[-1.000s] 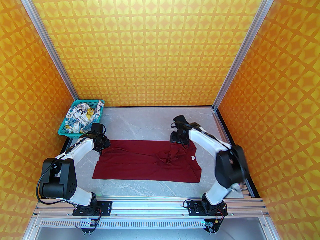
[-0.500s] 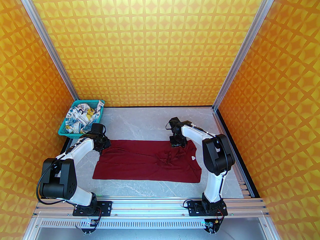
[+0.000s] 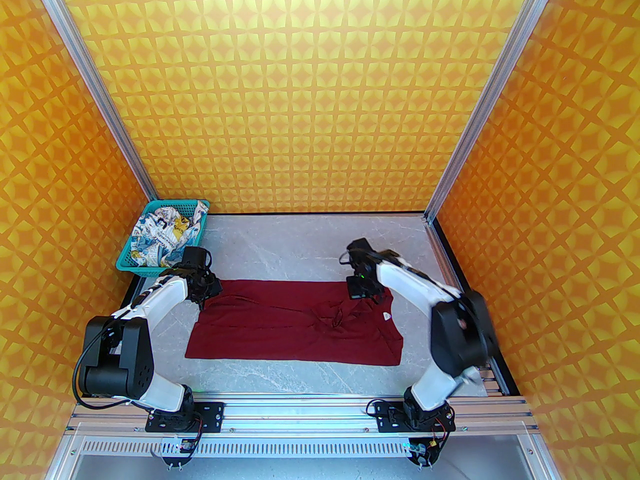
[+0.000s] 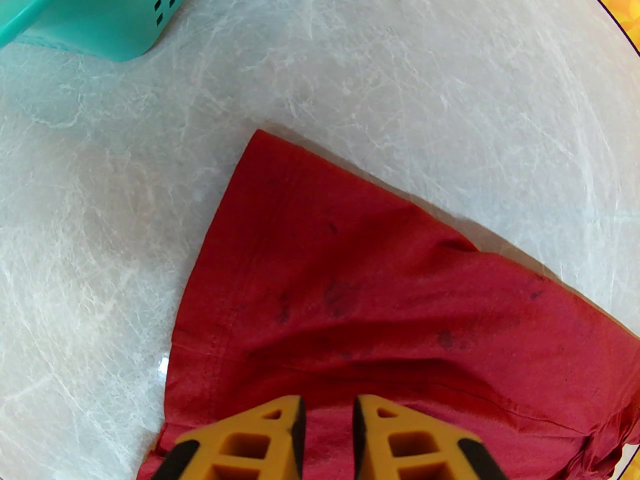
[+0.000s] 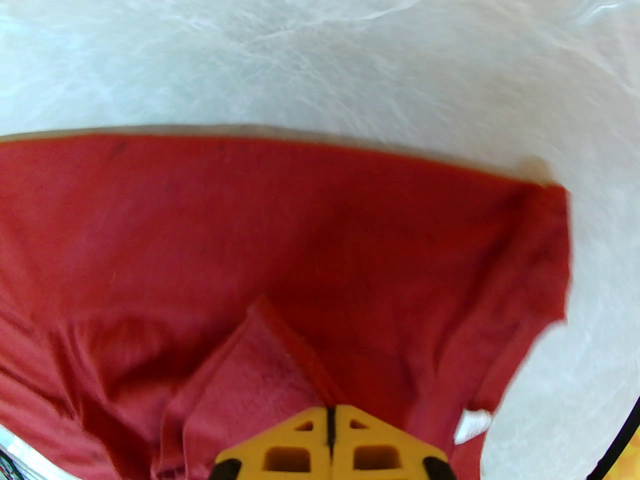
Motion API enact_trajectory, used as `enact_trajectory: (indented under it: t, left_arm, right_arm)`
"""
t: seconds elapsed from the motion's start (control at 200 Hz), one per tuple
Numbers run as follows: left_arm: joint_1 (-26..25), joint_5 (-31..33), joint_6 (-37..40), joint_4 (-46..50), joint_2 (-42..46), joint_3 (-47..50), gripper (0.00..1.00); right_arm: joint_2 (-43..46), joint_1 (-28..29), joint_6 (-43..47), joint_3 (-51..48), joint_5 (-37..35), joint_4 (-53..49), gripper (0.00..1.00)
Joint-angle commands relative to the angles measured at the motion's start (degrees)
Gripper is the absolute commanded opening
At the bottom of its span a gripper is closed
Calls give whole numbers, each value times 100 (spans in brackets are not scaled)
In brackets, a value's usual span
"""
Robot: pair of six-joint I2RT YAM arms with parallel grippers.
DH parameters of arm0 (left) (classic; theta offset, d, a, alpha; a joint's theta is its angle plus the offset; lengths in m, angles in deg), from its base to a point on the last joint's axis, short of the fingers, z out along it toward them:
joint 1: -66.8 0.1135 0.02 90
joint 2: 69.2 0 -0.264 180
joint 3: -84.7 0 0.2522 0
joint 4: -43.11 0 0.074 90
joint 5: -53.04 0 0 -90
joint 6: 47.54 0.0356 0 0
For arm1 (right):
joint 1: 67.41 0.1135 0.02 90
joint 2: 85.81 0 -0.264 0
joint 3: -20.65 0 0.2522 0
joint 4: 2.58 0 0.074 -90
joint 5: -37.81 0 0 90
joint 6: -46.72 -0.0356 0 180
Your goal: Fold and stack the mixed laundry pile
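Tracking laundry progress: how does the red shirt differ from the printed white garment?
The dark red T-shirt lies spread on the table; the white garment sits crumpled in the teal basket. The T-shirt is plain; the white garment carries blue, yellow and black print. The right gripper pinches a fold of the T-shirt; none holds the white garment. Both are cloth.

No words or numbers clear enough to read. White shirt (image 3: 162,235) in basket (image 3: 124,264): print too small to read. Tiny white tag (image 3: 385,316) on red shirt (image 3: 280,328): nothing readable.
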State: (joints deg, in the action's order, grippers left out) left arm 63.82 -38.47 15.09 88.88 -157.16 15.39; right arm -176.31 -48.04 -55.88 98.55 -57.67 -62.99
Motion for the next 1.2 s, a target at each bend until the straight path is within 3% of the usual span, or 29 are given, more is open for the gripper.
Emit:
enact_trajectory:
  t: [0.0, 0.26, 0.305, 0.385, 0.5, 0.635, 0.725, 0.845, 1.04, 1.195]
  left_arm:
    - [35, -80, 72, -125, 83, -56, 22]
    - [43, -77, 42, -138, 2, -109, 22]
    - [44, -84, 30, -139, -17, -113, 22]
    - [43, -92, 3, -104, -13, -149, 22]
    - [43, -85, -4, -83, 104, -106, 22]
    - [43, -90, -26, -111, 201, -65, 23]
    - [44, -93, -34, -98, 175, -97, 23]
    - [41, -129, -24, -98, 192, -107, 23]
    - [14, -298, -30, -154, 227, -40, 23]
    - [0, -371, -53, -238, 237, 27, 23]
  right_arm:
    - [622, -11, -325, -661, 16, 505, 0]
    - [2214, -6, -1169, -2377, 58, 1655, 0]
    - [2428, -9, -1327, -2637, 203, 1865, 14]
    - [2742, -5, -1576, -2959, 318, 2012, 29]
    - [3309, -7, -1810, -3215, 217, 1762, 33]
    - [3709, -7, -1942, -2800, -42, 912, 42]
    - [3245, -22, -1977, -2105, -172, 224, 54]
    - [1944, -147, -1879, -1097, 466, -97, 61]
    - [353, -360, -1832, 169, 1512, 408, 60]
    - [-916, -173, -1291, 1173, 1592, -64, 53]
